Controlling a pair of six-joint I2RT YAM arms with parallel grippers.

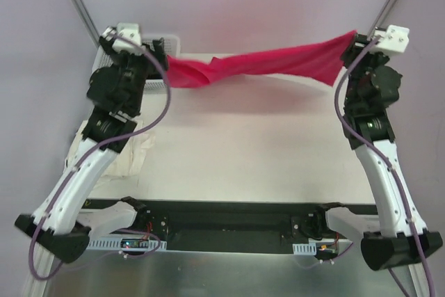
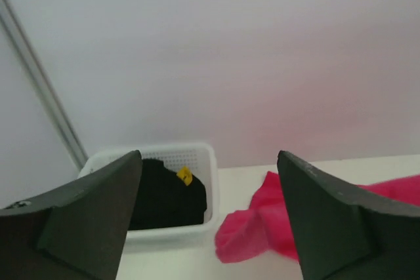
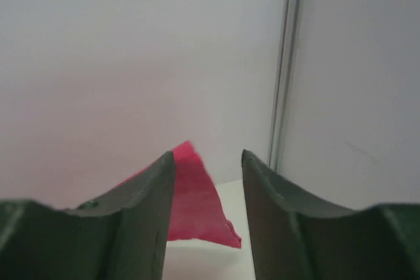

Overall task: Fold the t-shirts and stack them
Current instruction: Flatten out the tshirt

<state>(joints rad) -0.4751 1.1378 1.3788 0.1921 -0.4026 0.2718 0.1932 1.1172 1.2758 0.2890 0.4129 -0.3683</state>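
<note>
Under way: magenta t-shirt [image 1: 264, 64] hangs unfolded across upper frame between left gripper [image 2: 210, 159] and right gripper [image 3: 207, 155], both released; cream t-shirt [image 1: 135, 152] folded on bench [image 1: 264, 147] at left, nothing else folded.

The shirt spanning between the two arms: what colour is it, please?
The shirt is magenta-red, clearest in the top external view.

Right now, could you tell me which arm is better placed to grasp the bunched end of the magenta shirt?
Left, I think. The left gripper is open and empty, and the bunched end of the magenta shirt lies just beside it. The right gripper is at the shirt's raised opposite corner.
</note>
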